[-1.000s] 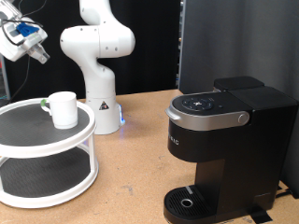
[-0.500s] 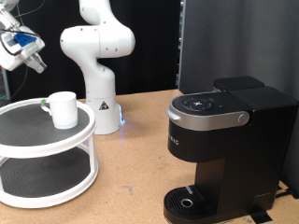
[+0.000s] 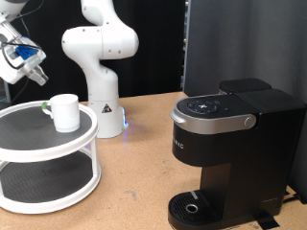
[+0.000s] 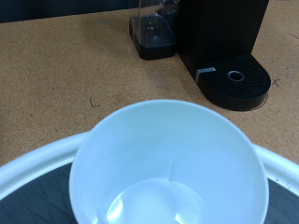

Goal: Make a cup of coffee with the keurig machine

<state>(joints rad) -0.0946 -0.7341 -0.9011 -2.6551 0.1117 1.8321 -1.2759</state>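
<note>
**Mug not yet picked up, brewer waiting empty**

From my seat, the job looks barely begun. The cup [image 3: 64,111] stands upright on the top tier of a white two-level round stand [image 3: 48,158] at the exterior view's left, its handle with the green mark pointing towards that view's left. Nothing grips it. My claw [image 3: 23,59] hangs in the air above and to the left of the cup in the exterior view, well clear of the rim, and I cannot tell from that angle whether its fingers are spread or closed. The fingers do not show in the wrist view at all.

The wrist view looks straight down into the cup [image 4: 168,173]: the inside is white and looks empty, with no coffee in it. Around it I see the pale rim and dark mat of the stand [image 4: 37,161].

The keurig machine [image 3: 230,144] sits on the table [image 3: 144,172] at the exterior view's right, well apart from the stand. Its lid looks down and its round drip base [image 3: 195,206] carries nothing. In the wrist view the same machine [image 4: 217,37] shows beyond the cup, again with a bare drip base [image 4: 236,77].

My reading of progress: the cup has not been moved to the brewer, and nothing has been brewed. Whether a pod is already loaded under the lid I cannot see. Practically the whole task remains.
</note>
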